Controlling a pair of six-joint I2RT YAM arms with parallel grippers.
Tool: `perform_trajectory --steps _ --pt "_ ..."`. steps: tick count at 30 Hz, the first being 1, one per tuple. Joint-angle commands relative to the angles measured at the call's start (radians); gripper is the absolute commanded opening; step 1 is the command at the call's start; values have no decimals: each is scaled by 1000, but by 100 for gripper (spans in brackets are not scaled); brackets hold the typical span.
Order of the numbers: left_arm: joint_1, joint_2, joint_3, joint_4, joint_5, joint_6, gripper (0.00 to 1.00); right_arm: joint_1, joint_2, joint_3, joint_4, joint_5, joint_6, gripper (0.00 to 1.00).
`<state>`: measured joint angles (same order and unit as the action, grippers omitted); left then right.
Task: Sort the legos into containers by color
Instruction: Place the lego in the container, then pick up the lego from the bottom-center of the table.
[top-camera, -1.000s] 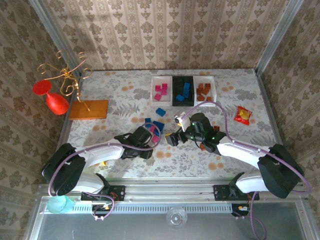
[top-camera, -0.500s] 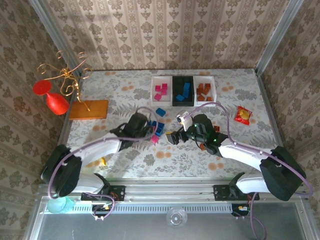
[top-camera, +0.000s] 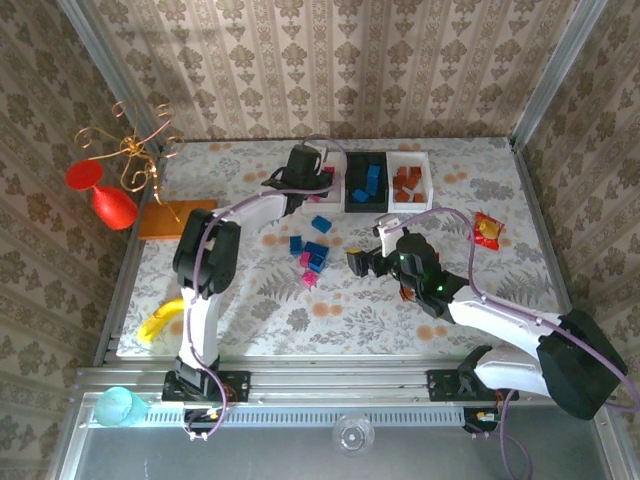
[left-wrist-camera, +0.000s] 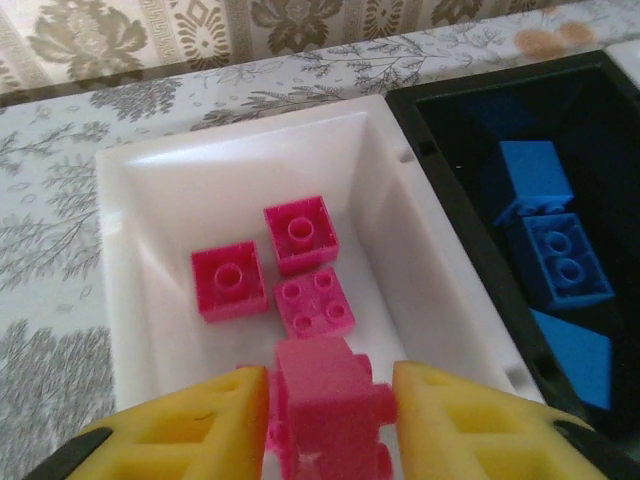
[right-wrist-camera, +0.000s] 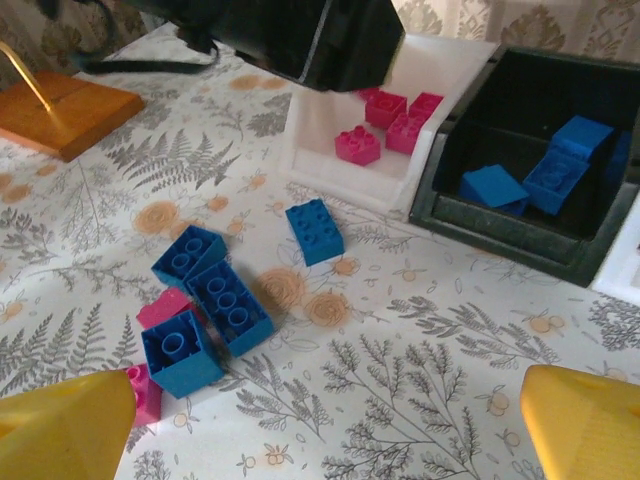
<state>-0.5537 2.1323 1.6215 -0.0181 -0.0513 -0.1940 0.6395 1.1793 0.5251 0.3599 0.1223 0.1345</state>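
My left gripper (top-camera: 300, 165) hangs over the left white container (top-camera: 322, 195). In the left wrist view a pink lego (left-wrist-camera: 325, 395) sits between its yellow fingers (left-wrist-camera: 200, 430), which are slightly open, with a thin gap on the left side. Four pink legos (left-wrist-camera: 300, 235) lie in that container (left-wrist-camera: 130, 300). The black container (top-camera: 350, 195) holds blue legos (top-camera: 371, 180); the right white container (top-camera: 428, 180) holds orange-brown ones (top-camera: 406, 182). Loose blue legos (top-camera: 314, 250) and two pink ones (top-camera: 309, 277) lie mid-table. My right gripper (top-camera: 365, 258) is open just right of them, nothing between its fingers (right-wrist-camera: 70, 430).
A red-yellow snack packet (top-camera: 487, 230) lies at the right. The flat orange board (top-camera: 178, 218) with a gold stand and red glasses (top-camera: 110, 195) is at the left. A yellow object (top-camera: 160, 322) lies near the front left edge.
My left arm swung from the loose pile to the left white container carrying a pink lego, and its jaws are just starting to open. My right gripper edged to the right, still open.
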Motion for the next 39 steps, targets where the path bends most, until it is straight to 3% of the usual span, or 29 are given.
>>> perform_trajectory --steps 1,6,14,20,24,28,31,35,39 --pt "6 7 82 -80 59 29 51 3 -19 -7 16 51 7 100" --pt "14 -170 -89 -23 78 10 65 2 -3 -1 14 61 11 100" --pt "17 -595 -622 118 210 -90 75 0 108 75 -87 172 57 100" --pt "18 -779 -795 12 331 -104 84 -38 191 243 -380 247 132 100" --pt "20 -831 -871 50 412 -56 89 -40 177 255 -573 268 200 100" --pt "6 -772 -1011 437 604 -174 90 -38 109 226 -822 205 333 100" --pt "-7 -722 -1048 574 703 -202 90 -34 46 175 -923 149 417 99" --pt "-36 -700 -1070 630 730 -201 90 -28 56 132 -933 133 460 94" --pt "-41 -718 -1068 600 713 -196 91 -18 162 153 -870 105 447 80"
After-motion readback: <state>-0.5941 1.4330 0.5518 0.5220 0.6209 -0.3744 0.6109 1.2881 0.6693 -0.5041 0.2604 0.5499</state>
